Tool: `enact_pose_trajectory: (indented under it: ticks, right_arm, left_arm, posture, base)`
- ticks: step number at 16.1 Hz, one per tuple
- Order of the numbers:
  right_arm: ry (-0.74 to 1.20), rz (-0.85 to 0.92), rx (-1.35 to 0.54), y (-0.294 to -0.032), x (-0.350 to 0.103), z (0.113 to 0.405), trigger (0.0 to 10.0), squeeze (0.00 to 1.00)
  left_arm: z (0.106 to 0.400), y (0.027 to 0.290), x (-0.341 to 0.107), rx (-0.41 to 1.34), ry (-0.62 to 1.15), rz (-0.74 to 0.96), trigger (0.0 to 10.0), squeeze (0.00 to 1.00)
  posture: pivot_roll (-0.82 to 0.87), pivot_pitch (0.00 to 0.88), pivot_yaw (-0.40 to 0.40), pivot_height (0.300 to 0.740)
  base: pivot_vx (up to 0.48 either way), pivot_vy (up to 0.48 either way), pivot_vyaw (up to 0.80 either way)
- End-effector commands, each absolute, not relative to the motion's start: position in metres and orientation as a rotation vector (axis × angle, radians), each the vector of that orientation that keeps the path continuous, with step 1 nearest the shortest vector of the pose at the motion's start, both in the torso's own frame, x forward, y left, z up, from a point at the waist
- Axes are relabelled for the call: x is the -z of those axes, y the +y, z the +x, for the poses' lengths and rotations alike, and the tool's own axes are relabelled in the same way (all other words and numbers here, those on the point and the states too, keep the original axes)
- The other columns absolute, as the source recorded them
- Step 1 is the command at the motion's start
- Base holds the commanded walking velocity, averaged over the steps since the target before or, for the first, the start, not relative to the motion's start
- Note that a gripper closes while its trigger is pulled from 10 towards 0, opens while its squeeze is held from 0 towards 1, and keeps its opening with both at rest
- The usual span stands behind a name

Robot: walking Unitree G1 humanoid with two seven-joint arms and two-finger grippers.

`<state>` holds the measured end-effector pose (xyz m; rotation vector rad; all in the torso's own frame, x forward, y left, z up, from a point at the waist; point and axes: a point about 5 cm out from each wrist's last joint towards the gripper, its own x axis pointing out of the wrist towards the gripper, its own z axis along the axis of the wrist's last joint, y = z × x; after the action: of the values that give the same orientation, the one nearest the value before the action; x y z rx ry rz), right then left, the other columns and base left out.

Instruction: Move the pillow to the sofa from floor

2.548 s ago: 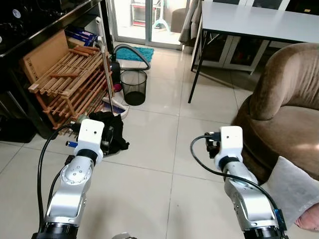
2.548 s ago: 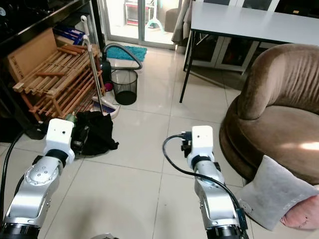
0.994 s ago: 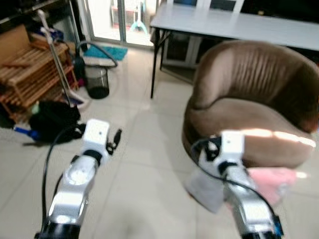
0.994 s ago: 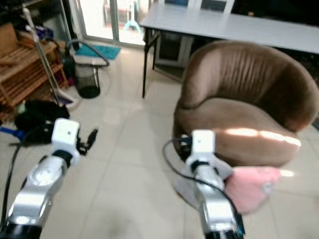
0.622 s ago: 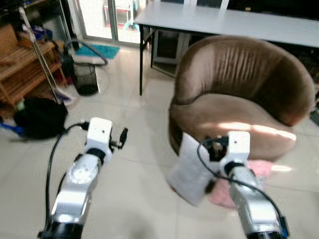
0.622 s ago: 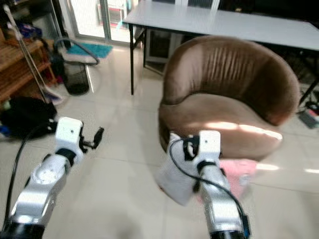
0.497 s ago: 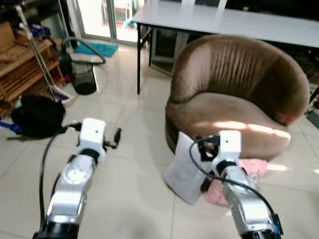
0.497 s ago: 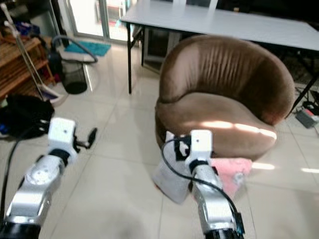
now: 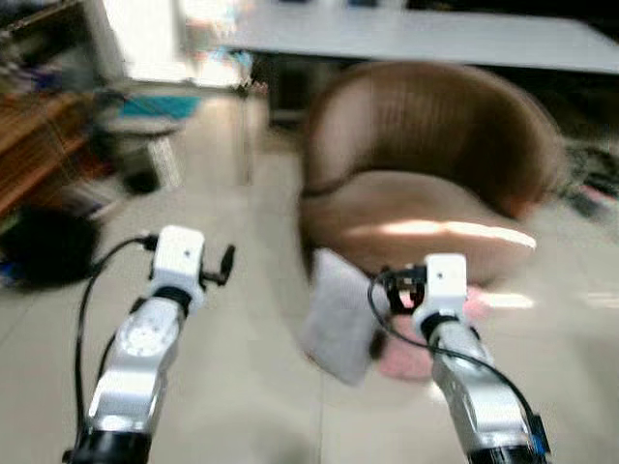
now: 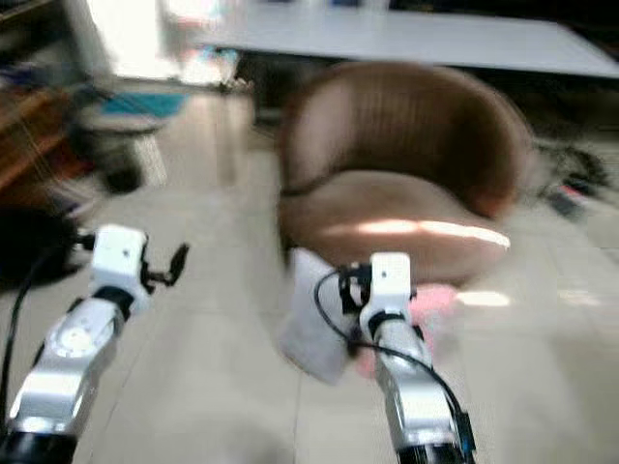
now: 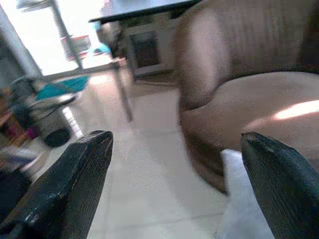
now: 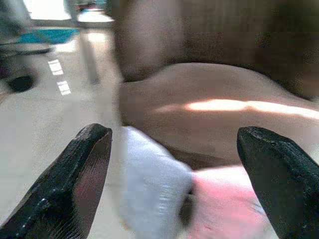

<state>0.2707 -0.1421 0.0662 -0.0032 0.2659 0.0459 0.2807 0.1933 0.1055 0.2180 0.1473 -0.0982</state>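
The picture is blurred by motion. A grey pillow [image 9: 338, 314] stands on the floor, leaning against the front of the round brown sofa [image 9: 426, 174]. A pink pillow [image 9: 411, 356] lies on the tiles beside it. My right gripper [image 12: 174, 184] is open and empty, held out just short of the grey pillow [image 12: 149, 199], with the sofa seat [image 12: 219, 114] beyond. My left gripper [image 11: 177, 189] is also open and empty, out over bare tiles to the left of the sofa [image 11: 239, 84]. In the left eye view both arms reach forward, the left gripper [image 9: 224, 263] farther from the pillows.
A white table [image 9: 406, 39] stands behind the sofa. At the left are a dark bin [image 9: 140, 164], a wooden rack [image 9: 29, 135] and a black bundle [image 9: 39, 253] on the floor. Pale tiles [image 9: 251, 387] stretch between my arms.
The whole view has swung right, bringing the sofa and pillows from the right edge to the centre, and it is now blurred. Both arms keep their pose with fingers open.
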Motion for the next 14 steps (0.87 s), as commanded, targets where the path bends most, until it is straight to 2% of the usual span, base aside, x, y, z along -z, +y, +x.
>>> enact_pose_trajectory:
  ticks: [1,9,14]
  right_arm:
    - [0.282,-0.025,-0.014,-0.1502,-0.0650,0.2714,10.0,0.00]
    - [0.287,-0.032,-0.025,-0.1493,-0.0643,0.2713,10.0,0.00]
    - [0.295,-0.030,-0.007,-0.1516,-0.0635,0.2712,10.0,0.00]
  left_arm:
    - [0.2828,0.1872,-0.1069,0.118,0.142,0.222,10.0,0.00]
    - [0.2814,0.1868,-0.1056,0.138,0.147,0.238,10.0,0.00]
    - [0.2817,0.1868,-0.1057,0.144,0.147,0.238,10.0,0.00]
  posture:
    - [0.06,0.000,-0.011,0.740]
    - [0.06,0.000,-0.013,0.740]
    - [0.06,0.000,-0.010,0.740]
  base:
    - [0.364,0.000,0.00]
    - [0.425,0.000,0.00]
    - [0.428,0.000,-0.77]
